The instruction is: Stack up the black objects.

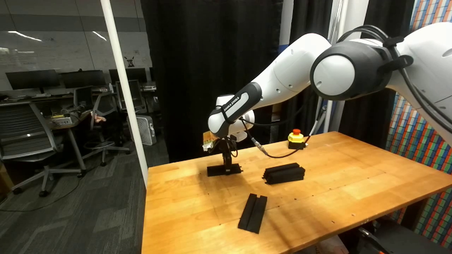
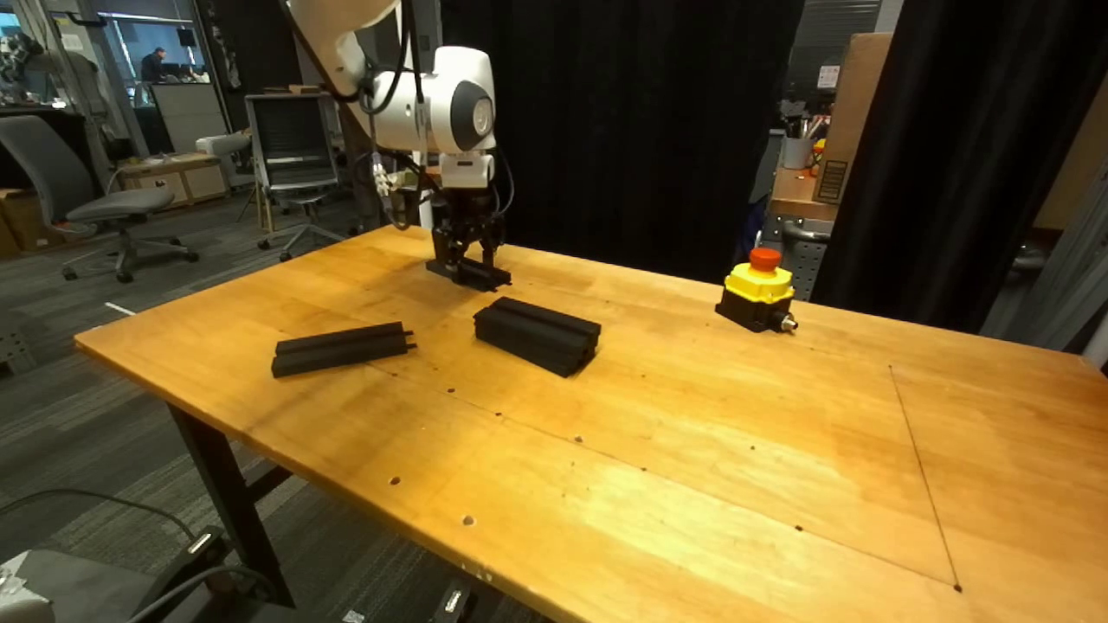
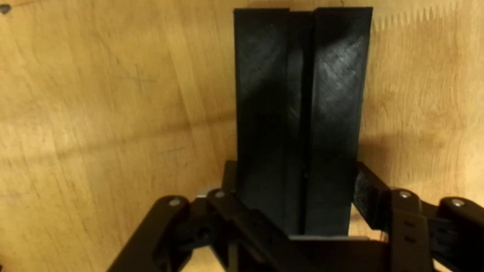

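Black and grooved, the gripped bar (image 3: 264,105) has the fingers (image 3: 370,200) set against both long edges, likely because its width suits their span. It is not lifted yet. It is near the black pile (image 2: 537,336), which seems the place to build on. Also near the black pile, a loose bar (image 2: 342,353) lies flat on the table (image 2: 736,484), probably awaiting its turn.

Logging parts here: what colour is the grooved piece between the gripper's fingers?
Black, with paler patches; the grooved piece shows best in the wrist view.
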Tool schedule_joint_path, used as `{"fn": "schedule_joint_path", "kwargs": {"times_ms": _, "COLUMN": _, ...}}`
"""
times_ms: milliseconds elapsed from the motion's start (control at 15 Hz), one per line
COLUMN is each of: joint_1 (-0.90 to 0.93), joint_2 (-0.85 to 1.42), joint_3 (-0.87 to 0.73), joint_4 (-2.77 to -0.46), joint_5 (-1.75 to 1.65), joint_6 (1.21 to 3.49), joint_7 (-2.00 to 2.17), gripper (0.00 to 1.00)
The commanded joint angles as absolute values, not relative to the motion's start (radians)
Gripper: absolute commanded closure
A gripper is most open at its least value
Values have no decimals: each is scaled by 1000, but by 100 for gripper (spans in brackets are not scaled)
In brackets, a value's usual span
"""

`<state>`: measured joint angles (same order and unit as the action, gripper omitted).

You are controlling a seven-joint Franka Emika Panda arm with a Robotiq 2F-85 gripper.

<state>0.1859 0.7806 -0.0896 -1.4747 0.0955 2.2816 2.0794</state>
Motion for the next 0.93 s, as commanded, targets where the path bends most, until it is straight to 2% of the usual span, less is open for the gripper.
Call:
{"fn": "schedule_joint_path", "kwargs": {"times_ms": 0, "joint_1": 170, "joint_2": 746, "joint_3": -71, "joint_4": -1493, "joint_5": 89, "joint_6": 2236, "joint_7": 2043, "gripper": 55}}
{"fn": "schedule_joint_path", "kwargs": {"times_ms": 267, "joint_1": 152, "joint_2": 677, "joint_3": -62, "joint_4": -1567, "joint_5": 91, "joint_6": 2205, "joint_7": 1968, "gripper": 55}}
{"fn": "schedule_joint_path", "kwargs": {"times_ms": 867, "joint_1": 45, "joint_2": 391, "joint_3": -95, "joint_4": -1904, "joint_5": 81, "joint_6": 2249, "joint_7": 1638, "gripper": 55}}
